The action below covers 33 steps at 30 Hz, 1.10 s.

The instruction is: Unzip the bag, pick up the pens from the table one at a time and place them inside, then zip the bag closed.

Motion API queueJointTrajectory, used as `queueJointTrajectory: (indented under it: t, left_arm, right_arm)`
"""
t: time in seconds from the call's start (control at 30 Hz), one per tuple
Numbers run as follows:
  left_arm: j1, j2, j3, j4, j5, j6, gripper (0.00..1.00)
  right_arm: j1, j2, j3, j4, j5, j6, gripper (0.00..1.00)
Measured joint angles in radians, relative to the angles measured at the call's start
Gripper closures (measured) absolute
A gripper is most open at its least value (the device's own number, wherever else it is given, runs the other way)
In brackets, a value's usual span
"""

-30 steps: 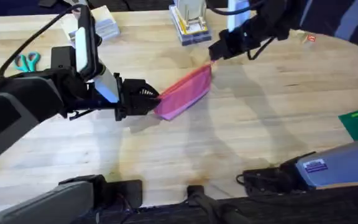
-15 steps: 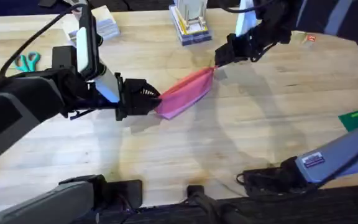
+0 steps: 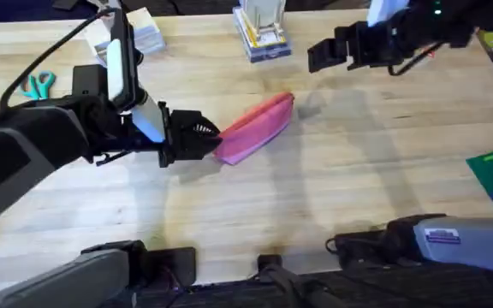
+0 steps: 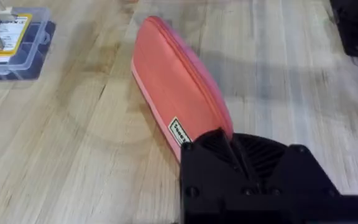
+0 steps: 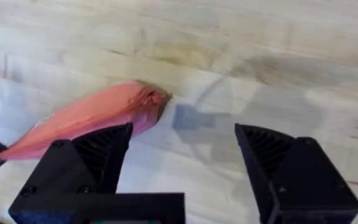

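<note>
pink bag (image 3: 255, 127) lies slanted on the table (image 3: 358, 180) (light wood).

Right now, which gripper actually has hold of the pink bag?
The left gripper: it is shut on the near end of the bag. The right gripper is open, raised clear of the bag's far end.
</note>
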Motion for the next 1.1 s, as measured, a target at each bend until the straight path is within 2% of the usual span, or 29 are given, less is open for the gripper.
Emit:
queueJointTrajectory:
  t: [0.33, 0.37, 0.4, 0.53, 0.57, 0.6, 0.8, 1.1]
  left_arm:
    - [0.000, 0.000, 0.000, 0.000, 0.000, 0.000, 0.958]
    - [0.000, 0.000, 0.000, 0.000, 0.000, 0.002, 0.920]
    - [0.000, 0.000, 0.000, 0.000, 0.005, 0.000, 0.790]
    - [0.001, 0.000, 0.000, 0.000, 0.021, 0.000, 0.156]
    - [0.001, 0.000, 0.000, -0.002, 0.024, -0.003, 0.049]
    - [0.001, 0.000, 0.000, -0.004, 0.026, -0.004, 0.019]
    - [0.001, 0.000, 0.000, -0.003, 0.036, -0.003, 0.008]
    - [0.008, 0.000, 0.000, -0.011, 0.039, -0.003, 0.006]
  right_arm:
    - [0.003, -0.122, 0.000, -0.132, -0.019, -0.046, 0.004]
    - [0.007, -0.137, 0.000, -0.141, -0.019, -0.054, 0.004]
    - [0.011, -0.150, 0.000, -0.148, -0.019, -0.063, 0.004]
    - [0.051, -0.201, 0.000, -0.176, -0.019, -0.096, 0.004]
    - [0.061, -0.212, 0.000, -0.183, -0.019, -0.101, 0.004]
    - [0.072, -0.221, 0.000, -0.187, -0.019, -0.106, 0.004]
    - [0.105, -0.237, 0.000, -0.188, -0.019, -0.117, 0.004]
    - [0.105, -0.237, 0.000, -0.188, -0.019, -0.121, 0.004]
